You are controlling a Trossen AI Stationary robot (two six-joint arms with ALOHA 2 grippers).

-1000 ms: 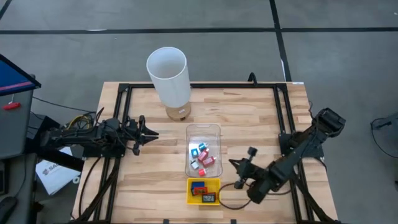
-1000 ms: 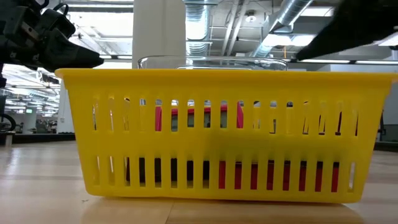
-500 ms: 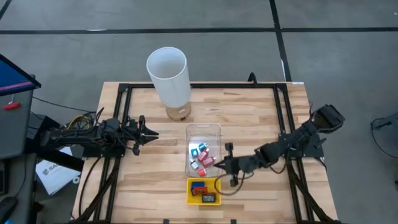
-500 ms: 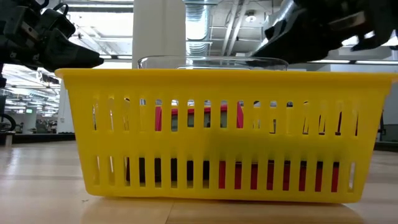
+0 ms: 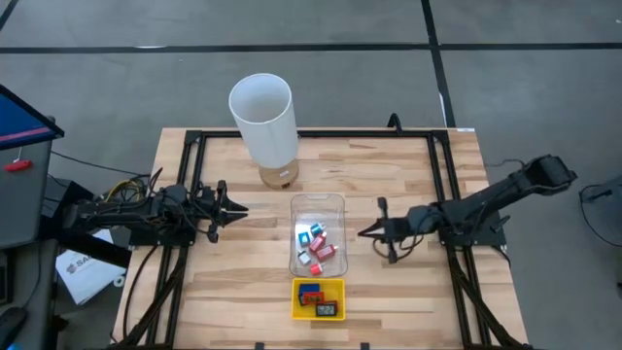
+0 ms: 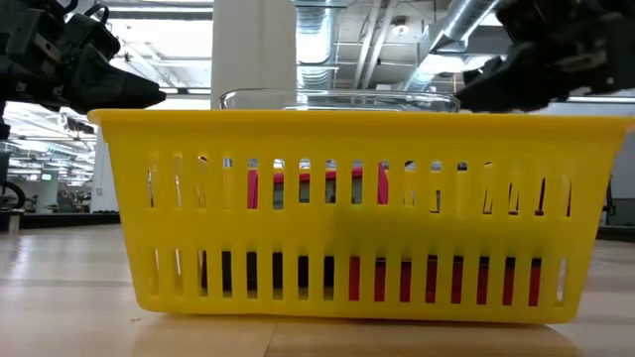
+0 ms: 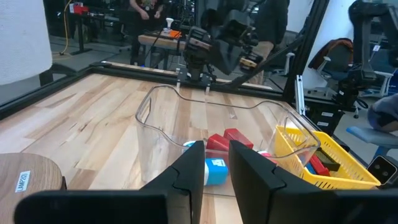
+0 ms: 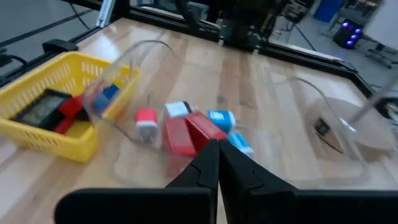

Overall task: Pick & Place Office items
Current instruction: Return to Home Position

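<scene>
High view: my right fingers (image 8: 202, 174), pressed together, empty, hang beside the clear bin (image 5: 319, 196); I'd retract level, off its rim; left fingers (image 7: 186, 180), slightly parted, empty, opposite.

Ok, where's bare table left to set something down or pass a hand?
Free: the table stretch between white cylinder and right rail; the patch between left gripper and yellow bin; the corner right of that bin. Crowded: the centre, where clear bin and yellow bin sit end to end, right gripper close beside.
</scene>
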